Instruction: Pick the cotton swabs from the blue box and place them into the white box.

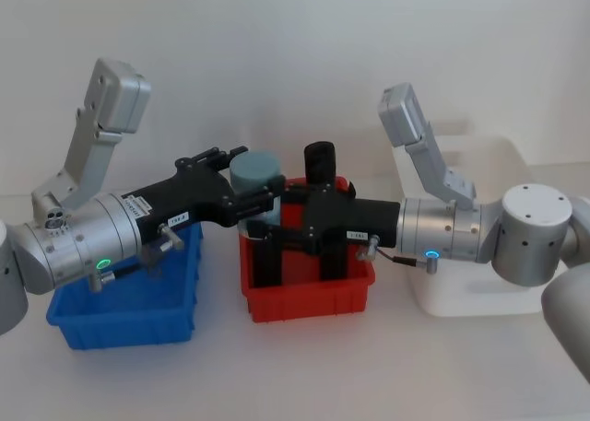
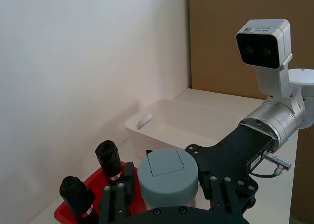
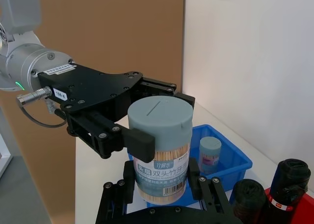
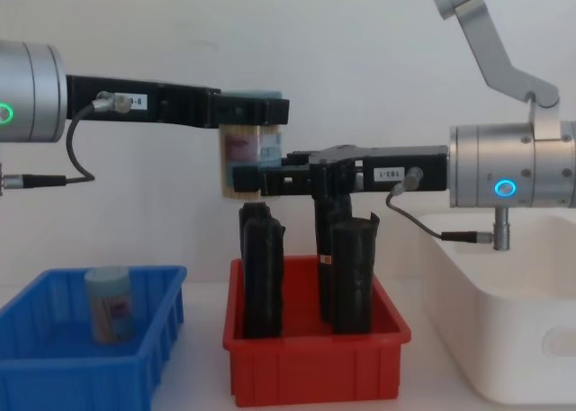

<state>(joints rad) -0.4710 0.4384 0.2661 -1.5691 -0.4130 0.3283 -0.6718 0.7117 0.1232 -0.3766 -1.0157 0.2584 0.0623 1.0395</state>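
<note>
Midair, left gripper (image 4: 256, 111) lets go of a swab tub's lid, right gripper (image 4: 245, 179) clamps its base, over the red bin (image 4: 315, 370); chest view adds a second tub (image 4: 110, 303) in the blue box (image 4: 90, 375), nine o'clock.

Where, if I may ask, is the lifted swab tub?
The tub hangs above the red bin near the chest view's centre, held by the right gripper, left gripper alongside.

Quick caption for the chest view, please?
Left claw releases a cotton swab tub above the red bin; right claw holds its base.
</note>
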